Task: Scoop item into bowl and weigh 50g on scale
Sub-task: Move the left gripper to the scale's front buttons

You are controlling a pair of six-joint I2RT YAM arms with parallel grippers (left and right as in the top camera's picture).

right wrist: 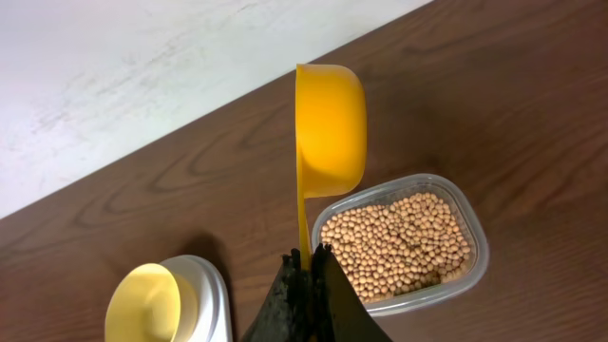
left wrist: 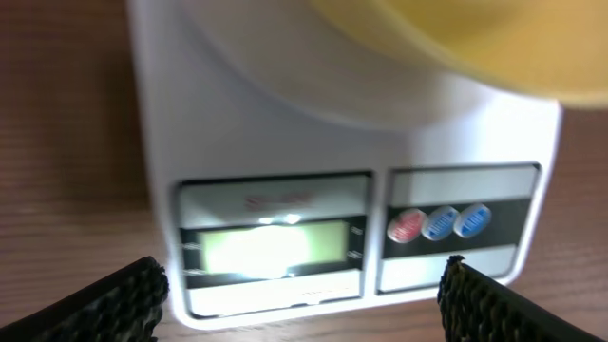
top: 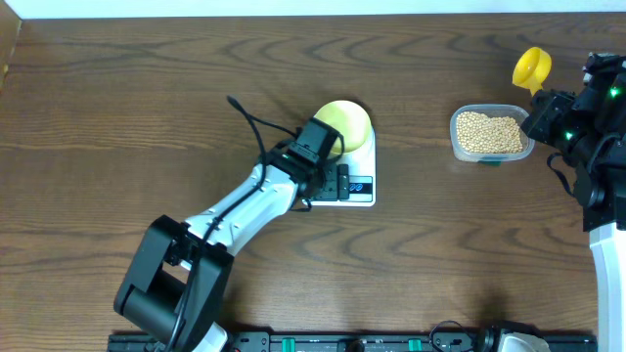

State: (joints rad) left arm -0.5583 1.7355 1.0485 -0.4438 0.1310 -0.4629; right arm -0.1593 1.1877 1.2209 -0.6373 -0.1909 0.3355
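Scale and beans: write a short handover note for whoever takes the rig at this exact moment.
Left gripper: jaws open, holding nothing, hovering at the front of the scale by its display.
Right gripper: jaws shut on the handle of the yellow scoop, which is raised by the tub of beans.
Bowl sits on the scale, empty.
Done: bowl placed, scoop gripped.
Left: scoop beans into the bowl until the scale shows fifty grams.

desk [top: 147,98] dark wood, visible grain, matt; scale [left wrist: 285,123] smooth white plastic, slight sheen; scoop [right wrist: 331,123] glossy yellow plastic; tub [right wrist: 478,249] clear plastic; beans [right wrist: 394,242] smooth, matt tan; left claw [left wrist: 304,275] pads [left wrist: 104,304] black, rough textured
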